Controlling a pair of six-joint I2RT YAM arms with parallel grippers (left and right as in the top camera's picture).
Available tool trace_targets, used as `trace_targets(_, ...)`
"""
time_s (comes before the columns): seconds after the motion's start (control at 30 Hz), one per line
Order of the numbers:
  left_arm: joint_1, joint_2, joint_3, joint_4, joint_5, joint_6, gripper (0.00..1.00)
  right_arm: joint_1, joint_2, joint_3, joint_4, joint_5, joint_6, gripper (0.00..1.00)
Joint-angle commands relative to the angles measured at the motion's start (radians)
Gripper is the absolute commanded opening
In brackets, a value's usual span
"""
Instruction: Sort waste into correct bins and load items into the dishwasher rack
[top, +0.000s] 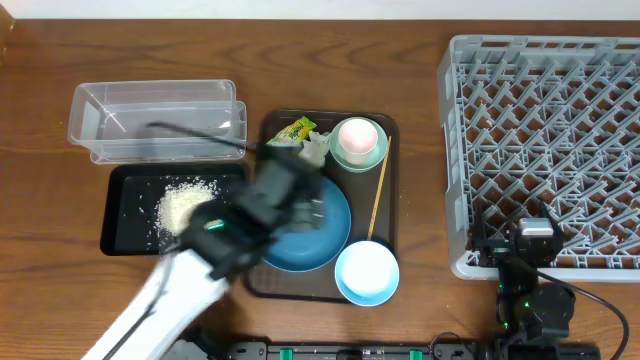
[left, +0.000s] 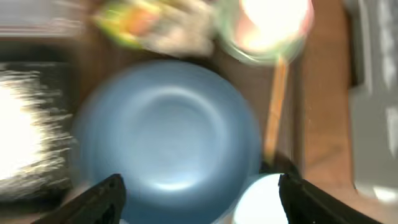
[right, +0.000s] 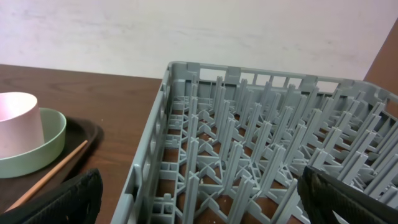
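We see L pincer (left: 202, 202) wide open, empty, hovering over dark-blue bowl (left: 168, 124); rice (left: 18, 134) on black tray (top: 120, 200) to its left, wrapper (left: 127, 18) and tissue (left: 180, 34) ahead, stick (left: 275, 106) to its right. R pincer (right: 199, 205) wide open, empty; rack (right: 261, 143) directly ahead, mint-green bowl (right: 43, 146) w/ pink cup (right: 18, 121) to its left. Brown wood worktop (top: 420, 60), pale wall (right: 186, 31) behind.

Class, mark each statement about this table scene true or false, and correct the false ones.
1. The rice lies in the black tray. True.
2. The pink cup stands in the rack. False: it sits in the mint bowl.
3. The wrapper is in the clear tub. False: it lies on the brown tray.
4. The left gripper is open over the dark-blue bowl. True.
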Motion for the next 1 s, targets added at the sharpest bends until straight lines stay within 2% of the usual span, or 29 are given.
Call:
trace_targets(0.0, 0.159, -0.148, 0.017, -0.087, -0.130, 0.010, 0.84, 0.008, -0.002, -0.001, -0.005, 0.003, -0.009, 0.99)
trace_targets(0.13, 0.407, -0.333, 0.017, -0.178, -0.247, 0.010, 0.86, 0.008, -0.002, -0.001, -0.005, 0.003, -0.009, 0.99)
trace_targets(0.27, 0.573, -0.459, 0.017, -0.203, -0.293, 0.010, 0.88, 0.008, -0.002, -0.001, -0.005, 0.003, -0.009, 0.99)
trace_targets(0.37, 0.659, -0.519, 0.017, -0.219, -0.284, 0.010, 0.88, 0.008, -0.002, -0.001, -0.005, 0.003, -0.009, 0.99)
trace_targets(0.47, 0.702, -0.531, 0.017, -0.226, -0.180, 0.042, 0.88, 0.008, -0.002, -0.001, 0.000, -0.032, 0.021, 0.99)
trace_targets(0.57, 0.713, -0.495, 0.017, -0.222, -0.119, 0.099, 0.93, 0.008, -0.002, -0.001, 0.016, -0.213, 0.226, 0.99)
trace_targets(0.7, 0.713, -0.389, 0.019, -0.217, -0.134, 0.104, 0.93, 0.008, -0.002, -0.001, 0.063, -0.605, 0.678, 0.99)
trace_targets(0.77, 0.724, -0.323, 0.028, -0.218, -0.135, 0.104, 0.93, 0.008, -0.002, -0.001, 0.087, -0.681, 0.846, 0.99)
trace_targets(0.83, 0.748, -0.266, 0.039, -0.218, -0.133, 0.102, 0.94, 0.008, -0.002, -0.001, 0.090, -0.669, 1.011, 0.99)
trace_targets(0.9, 0.780, -0.220, 0.048, -0.217, -0.133, 0.100, 0.94, 0.008, -0.002, -0.001, 0.138, -0.664, 1.069, 0.99)
trace_targets(0.97, 0.825, -0.177, 0.056, -0.222, -0.132, 0.087, 0.94, 0.008, -0.002, -0.001, 0.260, -0.683, 1.073, 0.99)
